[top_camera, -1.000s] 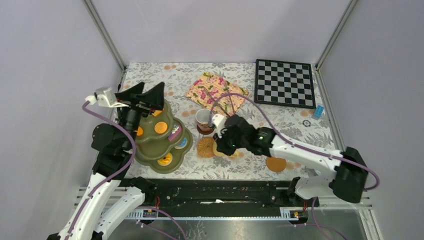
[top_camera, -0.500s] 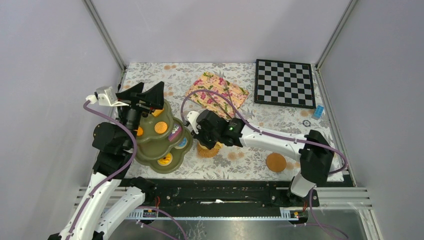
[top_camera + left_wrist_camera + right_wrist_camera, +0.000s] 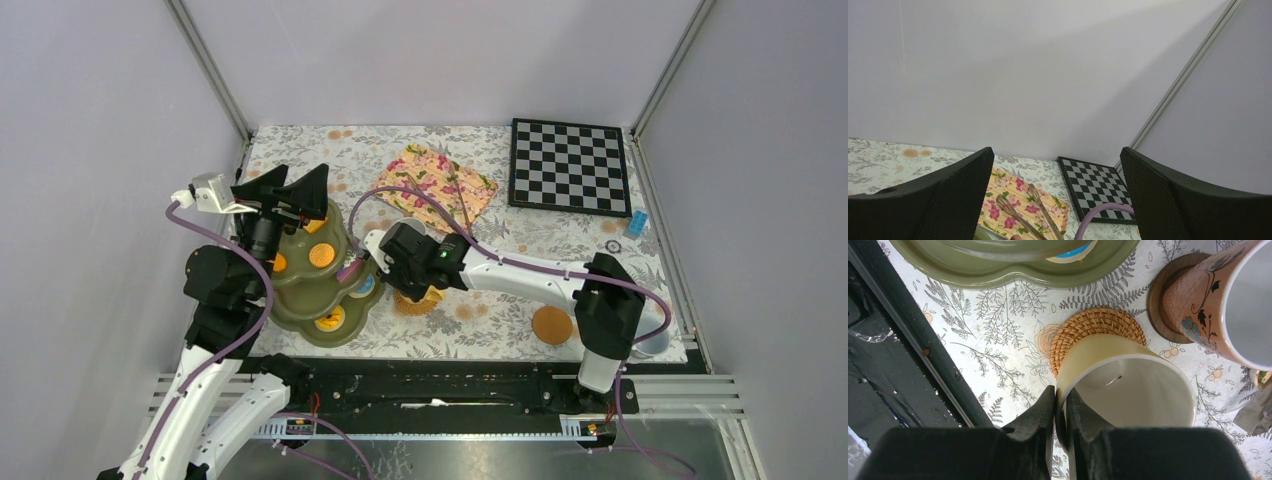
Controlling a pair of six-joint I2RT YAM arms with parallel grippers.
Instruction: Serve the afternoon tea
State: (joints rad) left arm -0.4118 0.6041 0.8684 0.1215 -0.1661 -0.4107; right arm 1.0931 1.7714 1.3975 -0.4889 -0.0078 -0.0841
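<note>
Swept the right gripper (image 3: 408, 283) leftward since 1 second ago, from just right of the wicker coaster (image 3: 422, 303) to above it, close beside the stand (image 3: 300, 295). Folded the elbow up at the table's right front corner. Left the left arm just as it was.

Nearest, in the right wrist view: pinches the yellow mug (image 3: 1125, 385) by its rim, with 1 finger (image 3: 1038, 415) outside the wall and 1 inside, pressed almost together on it. Holds that mug over the wicker coaster, just beside the pink mug (image 3: 1213, 300), which stands on a dark wooden coaster (image 3: 1159, 305). Cannot tell whether the yellow base touches the wicker.

Reaches low and long across the table front with the right arm, wrist turned toward the stand. Rears the left arm up over the stand, left gripper (image 3: 298, 180) aimed at the back wall, fingers (image 3: 948, 200) spread wide with nothing between.

Counted:
- 2 arms.
- 2 mugs in plain view.
- 3 coasters: wicker, wooden, and 1 brown disc (image 3: 552, 325) lying apart to the right.
- 1 stand of 3 tiers, carrying about 6 pastries (image 3: 322, 255), some half hidden.

Farther back: 1 floral cloth (image 3: 435, 185) bearing 1 pair of tongs (image 3: 1035, 212). Then 1 chessboard (image 3: 570, 165) at the far right.
</note>
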